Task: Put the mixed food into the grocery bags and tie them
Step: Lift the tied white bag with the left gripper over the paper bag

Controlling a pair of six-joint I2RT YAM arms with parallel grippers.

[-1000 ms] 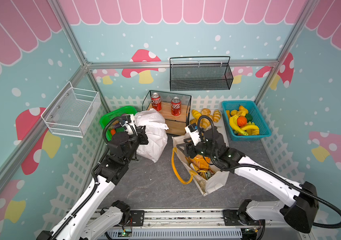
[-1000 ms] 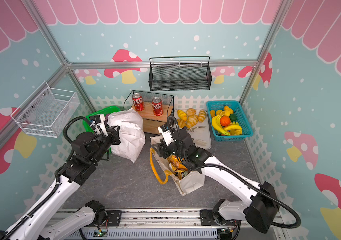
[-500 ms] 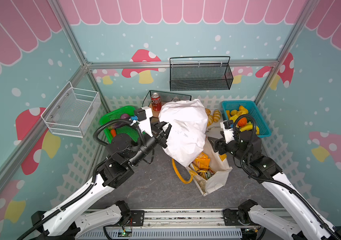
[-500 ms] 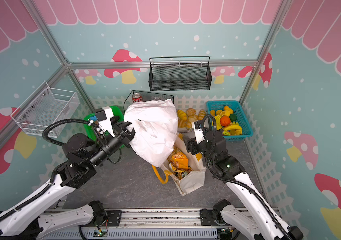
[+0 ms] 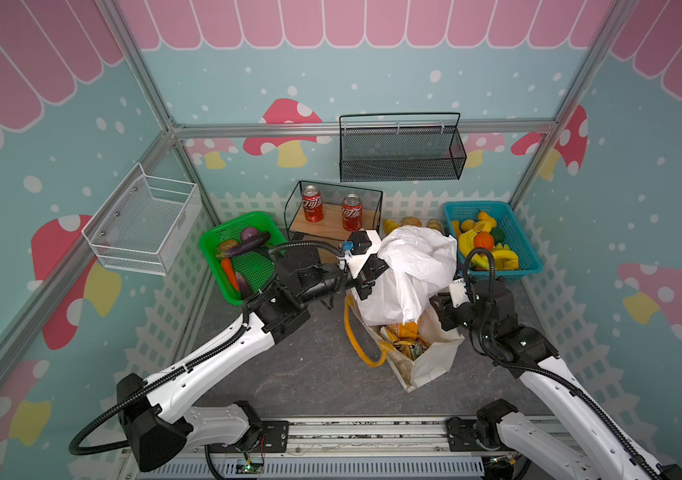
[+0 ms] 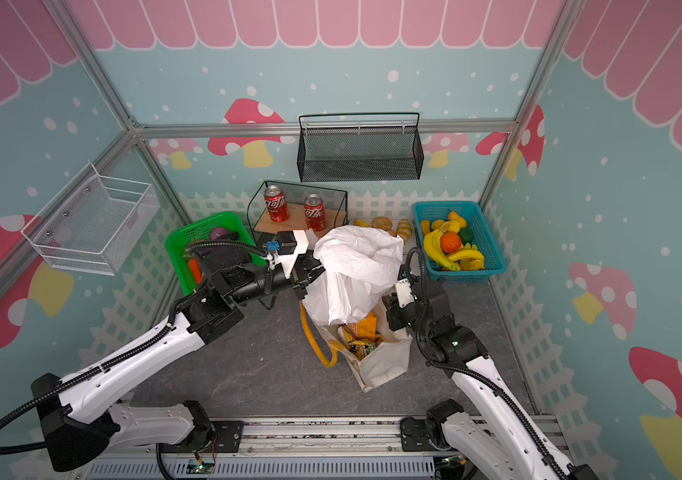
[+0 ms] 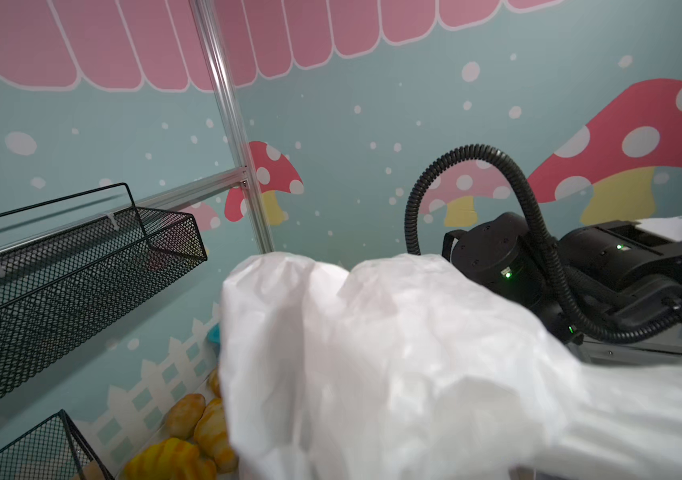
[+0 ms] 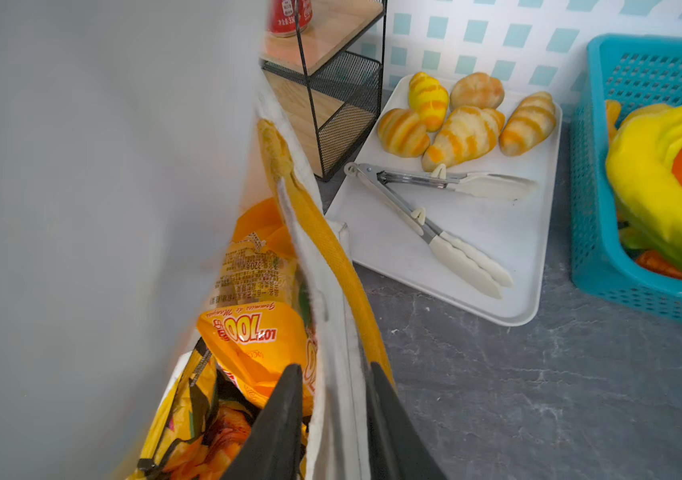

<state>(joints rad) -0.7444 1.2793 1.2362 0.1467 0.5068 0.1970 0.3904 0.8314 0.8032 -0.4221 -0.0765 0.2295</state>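
The left gripper (image 5: 372,276) is clenched on the white plastic bag (image 5: 414,270) — held up over the cream tote (image 5: 434,361). The right gripper (image 8: 333,419) pinches that tote's rim at its yellow handle (image 8: 322,237) — snack packets (image 8: 256,340) lie inside.

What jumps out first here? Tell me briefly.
The crinkly white plastic carrier bag, bunched mid-scene in the left claw, hangs over the cream fabric tote. Yellow-orange snack packets sit in that tote, whose rim the right claw pinches.
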